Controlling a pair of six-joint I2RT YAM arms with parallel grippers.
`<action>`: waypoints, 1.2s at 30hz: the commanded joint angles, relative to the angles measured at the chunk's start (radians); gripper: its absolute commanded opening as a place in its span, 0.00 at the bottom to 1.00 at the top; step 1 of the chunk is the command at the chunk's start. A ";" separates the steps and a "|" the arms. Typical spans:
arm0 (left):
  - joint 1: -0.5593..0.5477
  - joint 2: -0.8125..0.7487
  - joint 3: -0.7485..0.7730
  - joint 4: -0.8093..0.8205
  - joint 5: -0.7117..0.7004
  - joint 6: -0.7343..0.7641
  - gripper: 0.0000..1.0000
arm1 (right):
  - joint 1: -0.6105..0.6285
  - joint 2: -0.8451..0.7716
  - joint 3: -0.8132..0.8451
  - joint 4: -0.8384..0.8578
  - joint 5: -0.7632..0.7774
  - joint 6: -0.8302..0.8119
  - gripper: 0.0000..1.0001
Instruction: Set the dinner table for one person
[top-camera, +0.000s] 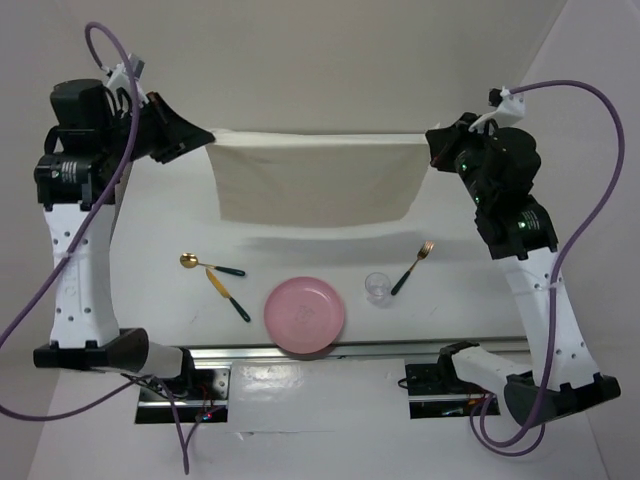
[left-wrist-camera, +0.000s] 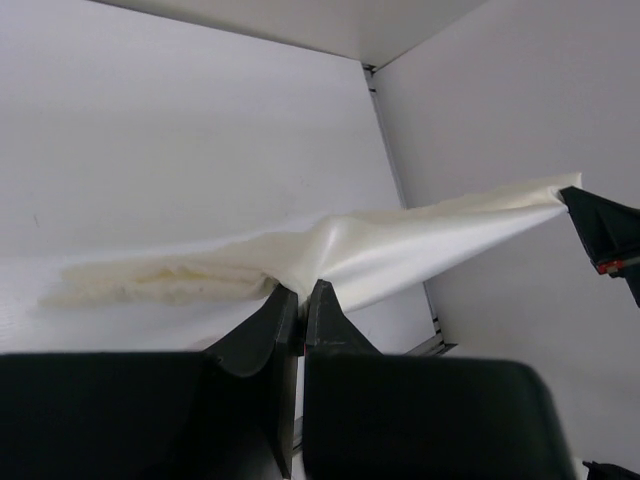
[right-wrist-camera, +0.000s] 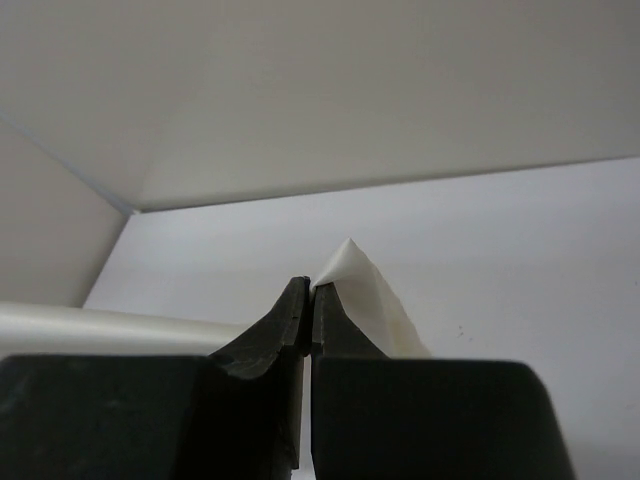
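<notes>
Over the dinner table (top-camera: 150, 230), left claw (top-camera: 208, 140) and right claw (top-camera: 431, 150) pinch cloth (top-camera: 315, 180) corners

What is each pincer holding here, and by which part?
Both hold the cream cloth, stretched between them: the left pincer grips its top left corner, the right pincer its top right corner.
</notes>
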 joint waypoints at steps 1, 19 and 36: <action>0.060 -0.103 0.015 -0.001 -0.098 0.043 0.00 | -0.031 -0.025 0.059 -0.049 0.134 -0.072 0.00; -0.014 0.366 -0.209 0.343 -0.360 -0.009 0.00 | -0.054 0.636 0.103 0.210 0.019 -0.067 0.00; -0.118 0.500 -0.306 0.335 -0.434 0.089 0.18 | -0.043 0.739 -0.002 0.108 -0.176 0.034 0.23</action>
